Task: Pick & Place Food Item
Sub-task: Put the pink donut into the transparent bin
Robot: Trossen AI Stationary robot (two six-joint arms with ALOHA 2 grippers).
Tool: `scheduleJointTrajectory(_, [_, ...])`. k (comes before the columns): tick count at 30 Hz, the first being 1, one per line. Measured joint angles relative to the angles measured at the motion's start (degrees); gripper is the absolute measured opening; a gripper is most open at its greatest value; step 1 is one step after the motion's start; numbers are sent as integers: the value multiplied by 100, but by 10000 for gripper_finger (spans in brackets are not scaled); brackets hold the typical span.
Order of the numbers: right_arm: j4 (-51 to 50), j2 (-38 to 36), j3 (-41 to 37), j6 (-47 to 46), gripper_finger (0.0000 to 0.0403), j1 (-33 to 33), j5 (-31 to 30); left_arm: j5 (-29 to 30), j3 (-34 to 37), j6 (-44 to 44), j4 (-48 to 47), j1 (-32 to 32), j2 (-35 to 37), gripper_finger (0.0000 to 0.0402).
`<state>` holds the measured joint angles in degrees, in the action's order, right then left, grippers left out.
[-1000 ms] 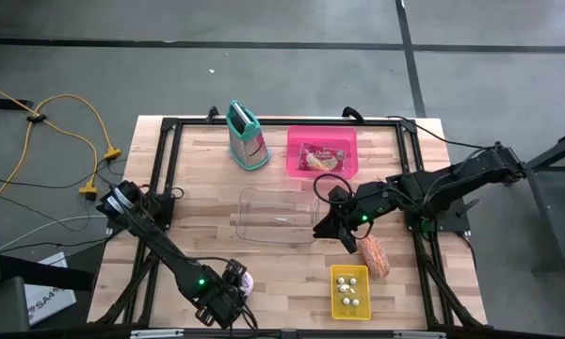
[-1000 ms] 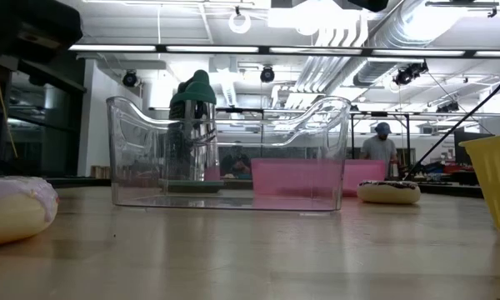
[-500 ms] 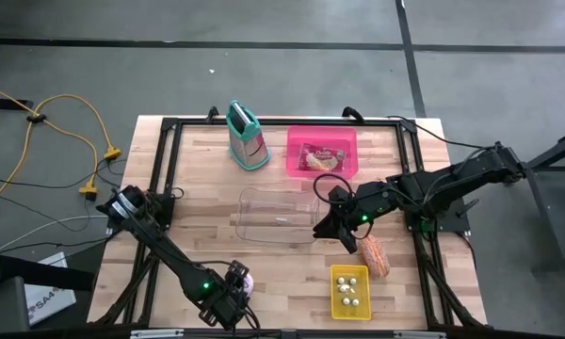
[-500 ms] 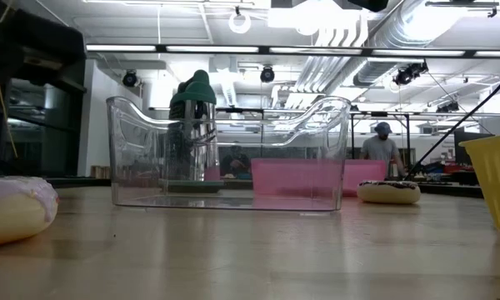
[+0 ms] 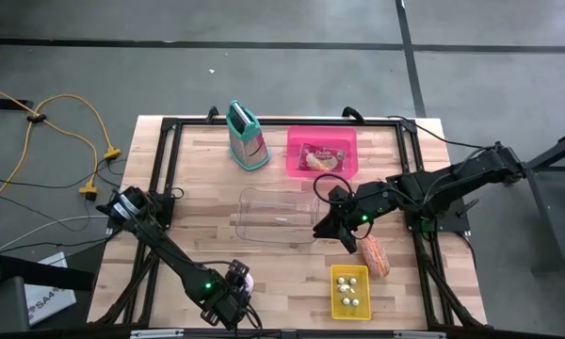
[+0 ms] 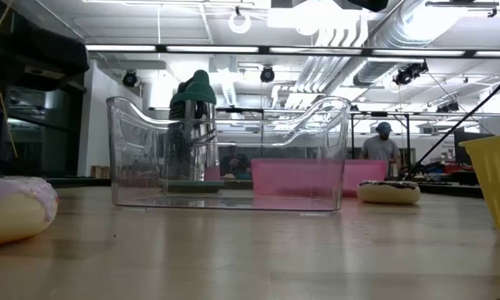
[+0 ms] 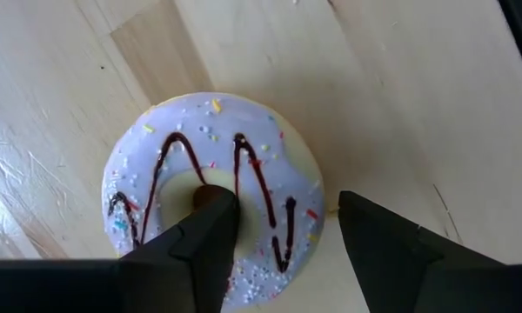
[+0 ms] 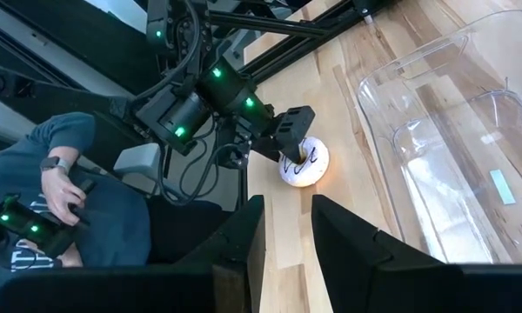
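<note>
One doughnut: the frosted doughnut (image 7: 210,202) with lilac icing, dark zigzag drizzle and sprinkles lies flat on the table (image 5: 198,202), directly under the left gripper (image 7: 283,233), at the near edge by the left arm's end.
Left gripper: jaws apart and straddling one side of the ring; one finger sits over the doughnut's centre hole, the other just beyond its outer edge over bare wood. Not clamped on it as far as I can see.
Step in hand: I'd judge this the grasp, fingers set around the ring's wall, closing not finished.
Next move: likely close on that wall gently, since it looks soft, then lift straight up and carry it toward the clear bin (image 5: 277,216), which stands well apart from this gripper, near the table's middle.
Right gripper: the right gripper (image 5: 341,229) waits beside the clear bin with fingers nearly together and nothing between them; a long iced pastry lies just beside it.
Person: someone sits beyond the table edge, seen in the right wrist view.
</note>
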<state>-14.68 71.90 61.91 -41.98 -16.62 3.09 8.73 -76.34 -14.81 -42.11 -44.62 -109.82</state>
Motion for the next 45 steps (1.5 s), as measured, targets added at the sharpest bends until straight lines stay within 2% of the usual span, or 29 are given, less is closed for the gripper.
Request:
scheduleJointTrajectory(7, [0, 0, 0, 0, 86, 2, 2, 0, 0, -6, -2, 2, -6, 183])
scheduleJointTrajectory(15, [0, 0, 0, -2, 86, 0, 2, 13, 0, -34, -7, 3, -6, 118])
scheduleJointTrajectory(18, [0, 0, 0, 0, 86, 2, 4, 13, 0, -122, -11, 4, -6, 106])
scheduleJointTrajectory(31, [0, 0, 0, -2, 86, 1, 4, 12, 2, -151, -79, 4, 68, 104])
scheduleJointTrajectory(45, [-2, 0, 0, 0, 86, 2, 4, 34, 4, -151, -547, 168, 1096, 104])
